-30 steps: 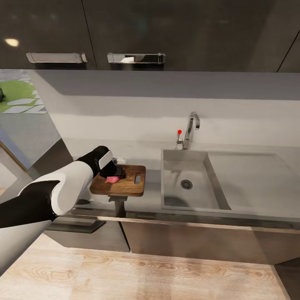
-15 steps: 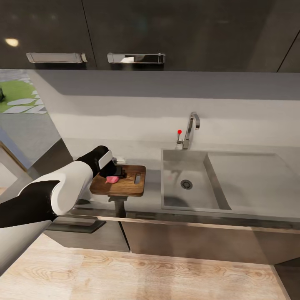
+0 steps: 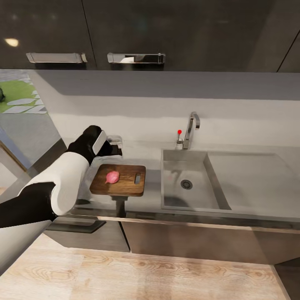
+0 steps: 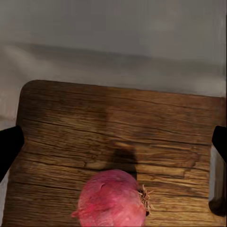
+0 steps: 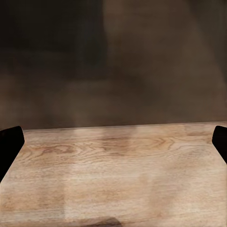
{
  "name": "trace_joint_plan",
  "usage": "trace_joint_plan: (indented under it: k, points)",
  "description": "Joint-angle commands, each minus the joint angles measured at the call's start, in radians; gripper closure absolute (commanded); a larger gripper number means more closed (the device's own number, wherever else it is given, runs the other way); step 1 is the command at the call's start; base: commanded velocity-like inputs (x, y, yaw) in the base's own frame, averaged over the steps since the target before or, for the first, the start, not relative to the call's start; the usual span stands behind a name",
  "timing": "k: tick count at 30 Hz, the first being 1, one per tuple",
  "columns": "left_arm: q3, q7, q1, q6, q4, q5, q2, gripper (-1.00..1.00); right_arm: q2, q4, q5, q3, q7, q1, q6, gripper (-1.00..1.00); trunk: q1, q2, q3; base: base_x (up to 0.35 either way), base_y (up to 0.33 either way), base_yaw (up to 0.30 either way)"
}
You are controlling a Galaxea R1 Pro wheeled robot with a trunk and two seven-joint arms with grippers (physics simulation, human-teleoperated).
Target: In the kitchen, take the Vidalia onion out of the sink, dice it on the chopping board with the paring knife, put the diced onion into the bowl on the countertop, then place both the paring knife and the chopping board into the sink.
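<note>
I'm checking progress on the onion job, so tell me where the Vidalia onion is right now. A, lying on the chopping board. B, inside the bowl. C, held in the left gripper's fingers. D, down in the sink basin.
A: the Vidalia onion lies whole on the chopping board, while the left gripper is open above and behind it, gripping nothing.
</note>
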Motion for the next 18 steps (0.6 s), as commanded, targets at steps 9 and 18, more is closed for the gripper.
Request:
trace_joint_plan:
  k: [9,18]
  points:
    - [0.006,0.007,-0.001,0.013,-0.055,0.002,0.000,-1.00,0.000,0.000,0.011,-0.008,-0.004,-0.001,-0.002,-1.00,0.001,-0.002,-0.002,-0.060,0.000,0.000]
    - [0.006,0.008,-0.001,0.012,-0.046,0.003,0.000,-1.00,0.000,0.000,0.011,-0.008,-0.004,-0.001,-0.002,-1.00,0.001,-0.002,-0.002,-0.305,0.000,0.000]
